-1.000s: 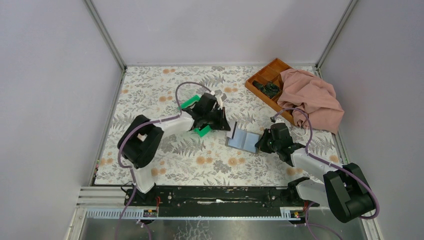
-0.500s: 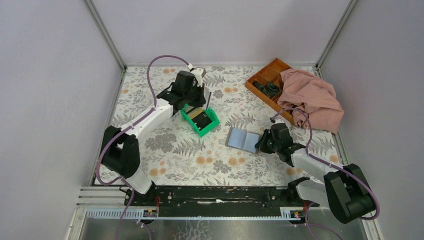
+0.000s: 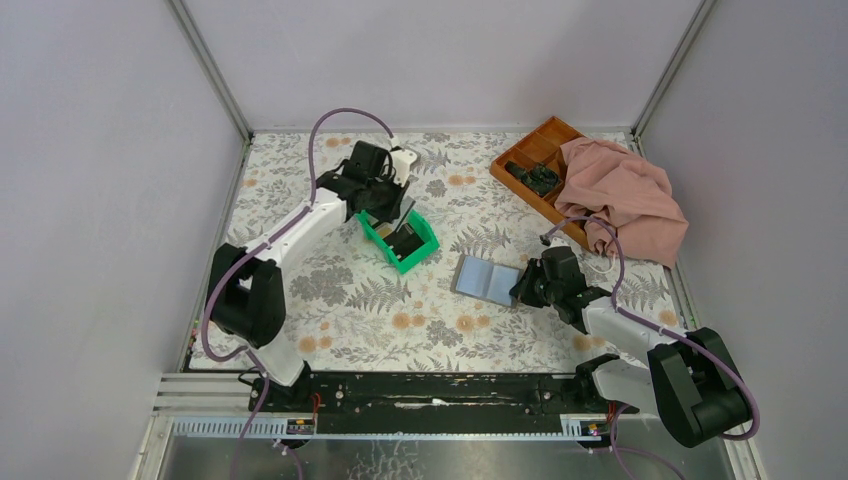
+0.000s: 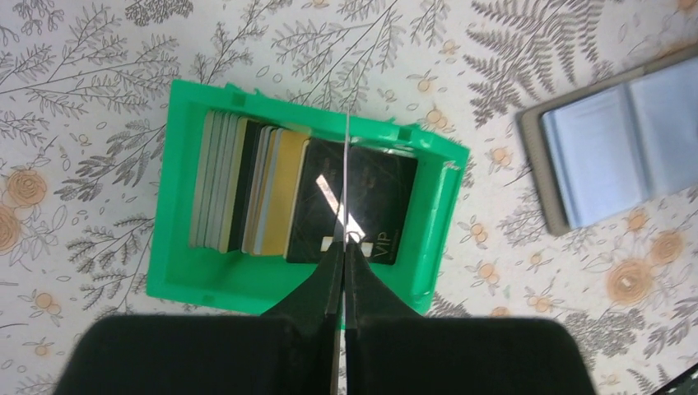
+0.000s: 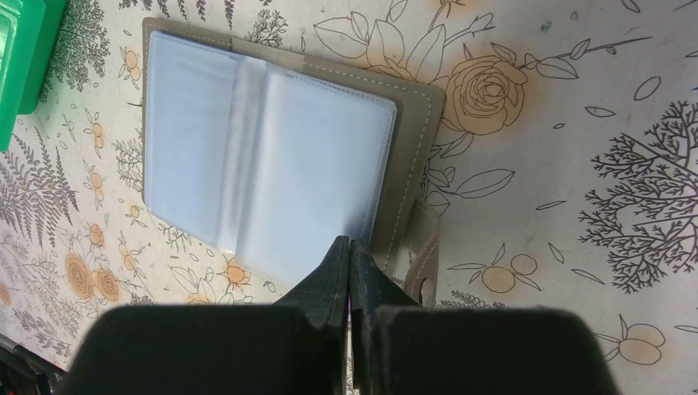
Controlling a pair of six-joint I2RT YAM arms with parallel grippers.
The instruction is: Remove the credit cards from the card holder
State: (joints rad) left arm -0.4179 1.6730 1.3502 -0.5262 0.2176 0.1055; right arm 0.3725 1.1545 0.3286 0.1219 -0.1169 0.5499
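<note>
Deposit step is running: your left gripper (image 4: 346,251) is pinching one card (image 4: 347,177) edge-on between closed fingers, directly above the green bin (image 4: 177,247), where other credit cards (image 4: 247,185) are standing. Your right gripper (image 5: 350,247) is clamping the card holder (image 5: 272,164) at its near edge. You are now needing to spread the left fingers.

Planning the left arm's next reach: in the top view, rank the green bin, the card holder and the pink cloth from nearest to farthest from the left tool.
1. green bin, right beneath the left tool, which grips a credit card.
2. card holder, farther right, toward the arm bases.
3. pink cloth, far right, near the back corner.
</note>
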